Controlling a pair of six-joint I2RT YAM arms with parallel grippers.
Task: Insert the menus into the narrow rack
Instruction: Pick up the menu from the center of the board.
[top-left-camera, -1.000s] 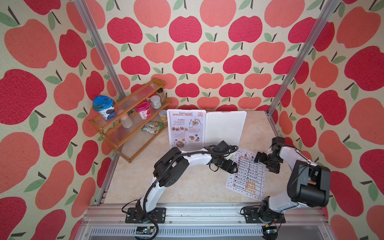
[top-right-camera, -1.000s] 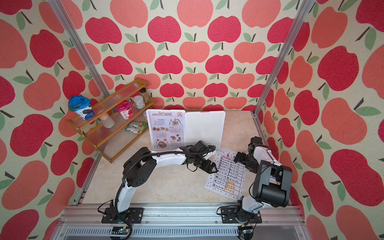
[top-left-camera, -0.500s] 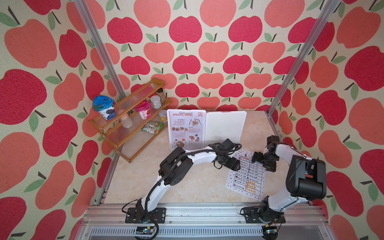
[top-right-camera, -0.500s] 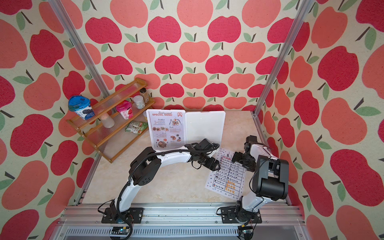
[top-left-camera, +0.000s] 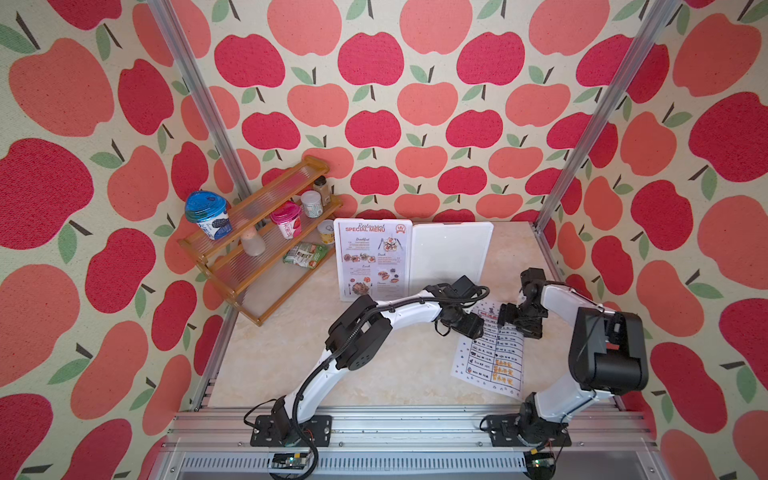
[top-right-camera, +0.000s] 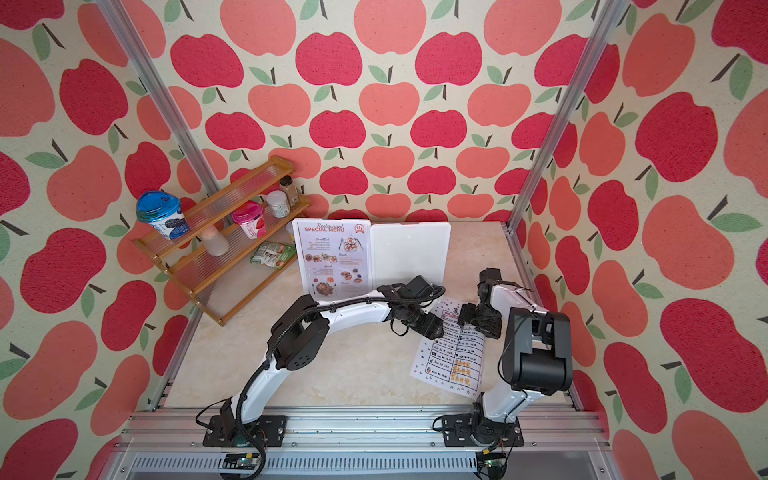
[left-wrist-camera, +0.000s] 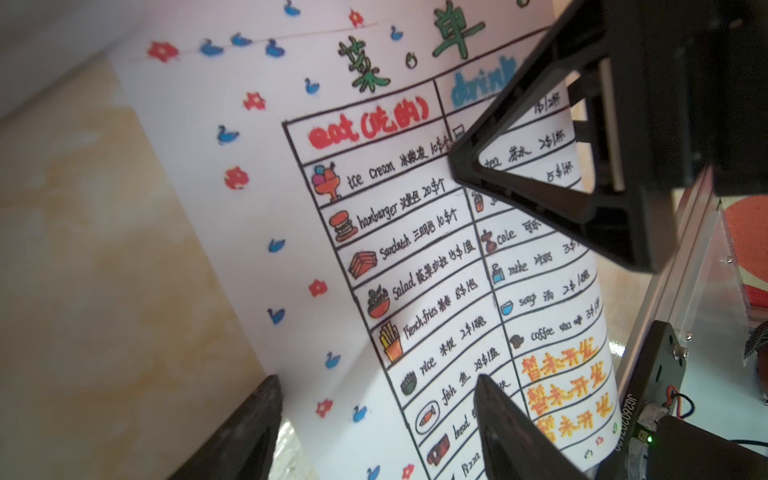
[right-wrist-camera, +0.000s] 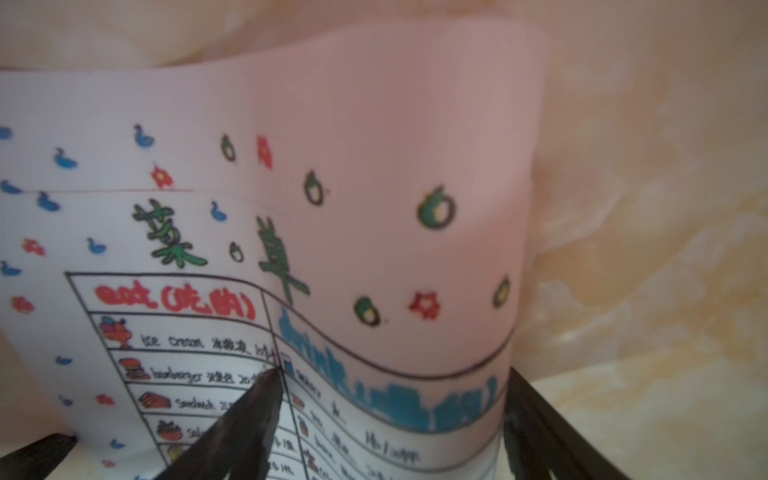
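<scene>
The table menu (top-left-camera: 492, 357) (top-right-camera: 455, 357), a white sheet with a black-lined table and orange text, lies on the tabletop at front right. My left gripper (top-left-camera: 478, 328) (left-wrist-camera: 374, 415) is open at the sheet's far left corner, one finger on the bare table and the other over the print. Across from it, my right gripper (top-left-camera: 505, 318) (right-wrist-camera: 395, 399) is open at the far right edge, and the menu (right-wrist-camera: 374, 208) bows up between its fingers. The red-headed Restaurant Special Menu (top-left-camera: 372, 257) stands upright in the white narrow rack (top-left-camera: 451, 253) at the back.
A wooden tiered shelf (top-left-camera: 266, 232) with cups and jars leans in the back left corner, with a green packet (top-left-camera: 305, 254) on its lowest step. Aluminium posts (top-left-camera: 590, 124) frame the cell. The right wall runs close beside the right arm (top-left-camera: 602, 353).
Both grippers have moved toward each other onto the far end of the table menu. Their jaws have narrowed, and the sheet's far end now bows upward.
</scene>
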